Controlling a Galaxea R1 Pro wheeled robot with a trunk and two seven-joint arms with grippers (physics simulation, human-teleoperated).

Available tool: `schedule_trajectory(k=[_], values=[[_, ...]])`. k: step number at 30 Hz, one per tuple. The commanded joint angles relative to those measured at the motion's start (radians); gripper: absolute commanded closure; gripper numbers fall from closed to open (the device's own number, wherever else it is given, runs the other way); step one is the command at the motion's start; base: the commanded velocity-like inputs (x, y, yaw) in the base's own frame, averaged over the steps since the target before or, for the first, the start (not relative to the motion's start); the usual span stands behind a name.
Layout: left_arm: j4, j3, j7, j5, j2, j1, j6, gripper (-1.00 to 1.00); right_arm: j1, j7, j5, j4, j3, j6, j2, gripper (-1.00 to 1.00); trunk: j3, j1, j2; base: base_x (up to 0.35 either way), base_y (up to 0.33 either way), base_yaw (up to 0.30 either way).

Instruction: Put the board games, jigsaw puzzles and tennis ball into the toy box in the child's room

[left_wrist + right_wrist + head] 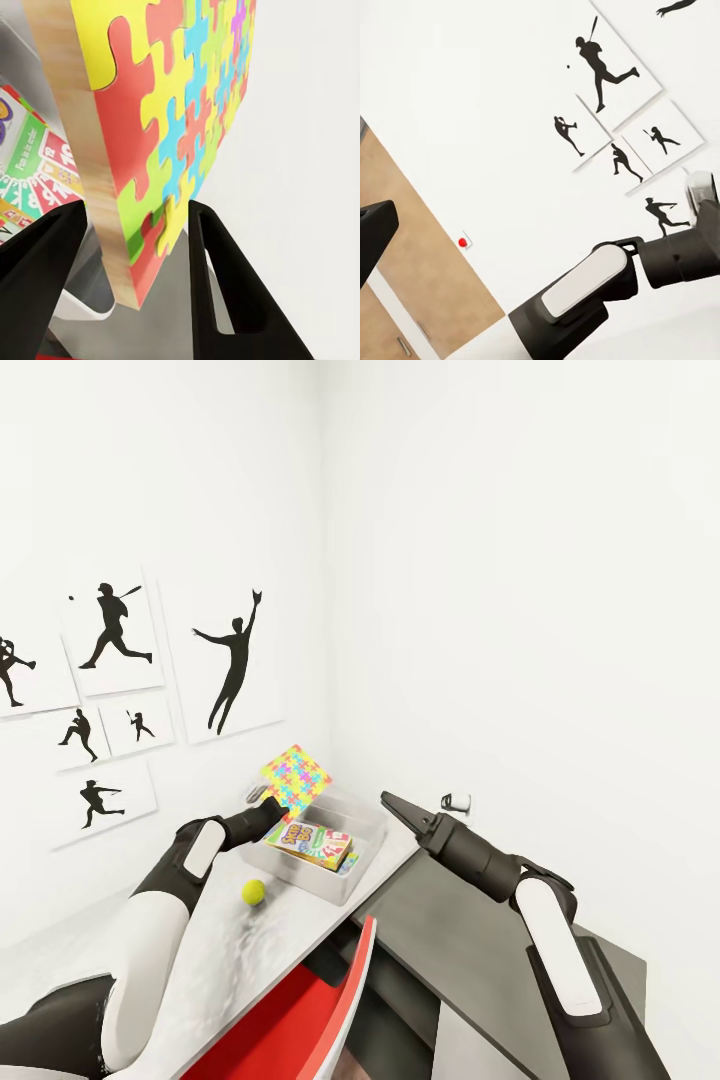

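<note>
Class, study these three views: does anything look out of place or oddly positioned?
The tennis ball lies loose on the table, outside the toy box. A jigsaw puzzle, gripped by the left end effector, is tilted in the air above the box.

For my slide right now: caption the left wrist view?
Left end effector holding a puzzle above the toy box.

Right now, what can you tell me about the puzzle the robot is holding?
The puzzle is a thin flat square of yellow, pink, blue and green interlocking pieces on a pale wood-looking backing. The left gripper pinches its lower edge, holding it tilted in the air above the toy box. Nothing else touches it.
</note>
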Motion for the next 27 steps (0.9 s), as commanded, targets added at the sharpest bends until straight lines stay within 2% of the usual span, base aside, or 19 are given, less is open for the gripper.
schedule_trajectory(k=[1, 27], values=[[0.0, 0.008, -0.002, 0.002, -0.001, 0.0, 0.008, 1.0, 0.0, 0.0, -0.004, 0.0, -0.001, 0.006, 0.001, -1.0, 0.0, 0.0, -0.001, 0.0, 0.0, 0.0], [0.0, 0.005, 0.009, -0.004, -0.002, 0.0, 0.008, 1.0, 0.0, -0.001, -0.004, 0.0, -0.001, 0.006, 0.001, -1.0, 0.0, 0.0, -0.001, 0.0, 0.0, 0.0]])
